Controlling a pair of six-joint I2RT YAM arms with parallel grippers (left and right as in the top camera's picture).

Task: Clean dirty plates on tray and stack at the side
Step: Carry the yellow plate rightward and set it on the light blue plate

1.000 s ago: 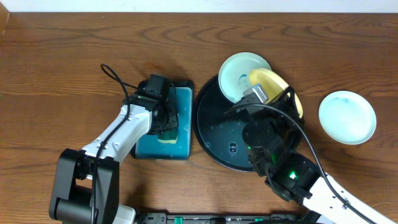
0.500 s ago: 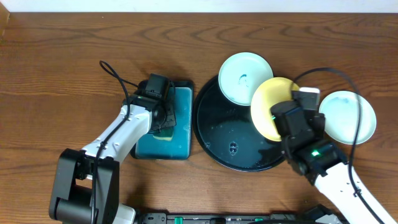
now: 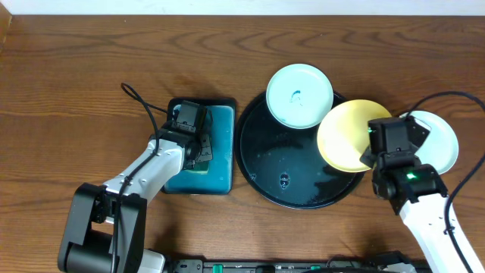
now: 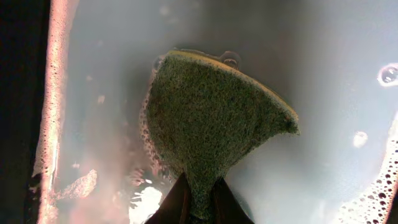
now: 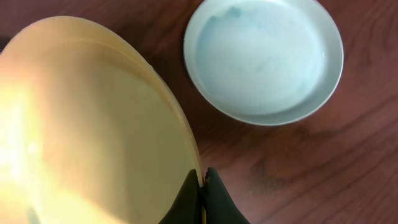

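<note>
The pale yellow plate, pinched at its rim by the closed right gripper, is now carried right off the round black tray toward the clean mint plate, so stacking is judged next, while the sponge is clamped in the left gripper.

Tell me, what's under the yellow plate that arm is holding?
From above, the yellow plate covers the right rim of the black tray and some table. The wrist view shows bare wood and a blue plate past its edge; whatever lies directly beneath is hidden.
</note>
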